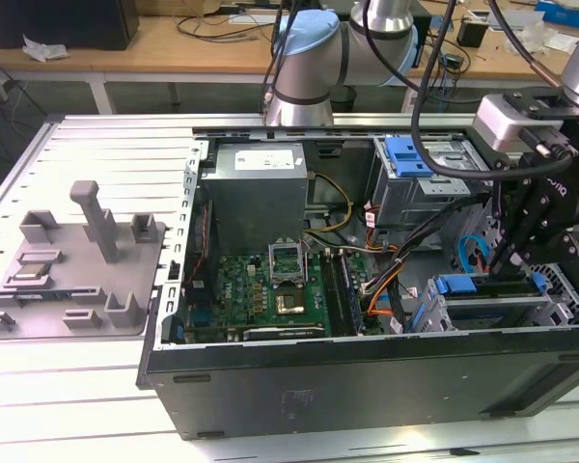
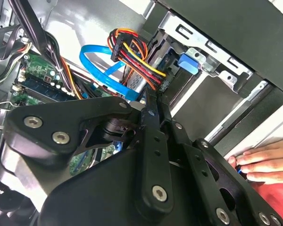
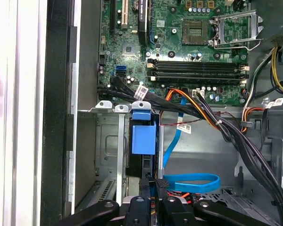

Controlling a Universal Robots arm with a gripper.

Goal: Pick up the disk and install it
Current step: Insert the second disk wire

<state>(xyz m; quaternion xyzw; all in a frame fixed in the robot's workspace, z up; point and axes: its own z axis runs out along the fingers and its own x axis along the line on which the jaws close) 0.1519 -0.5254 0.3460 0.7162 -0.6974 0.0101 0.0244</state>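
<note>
Tool [image 3: 151,186] grips disk [image 3: 144,139] edge-up in bay.

Hardly any print can be read in these views. In the exterior view, the white label [image 1: 266,159] on the grey power supply [image 1: 256,193] just behind the motherboard [image 1: 270,289] carries rows of tiny dark marks, and the pale lettering on the black body of the gripper [image 1: 502,265], well off to the exterior view's right of the motherboard, is only partly readable. In the first wrist view, small white tags [image 3: 142,90] on the black cables at the motherboard's edge bear illegible specks.
</note>
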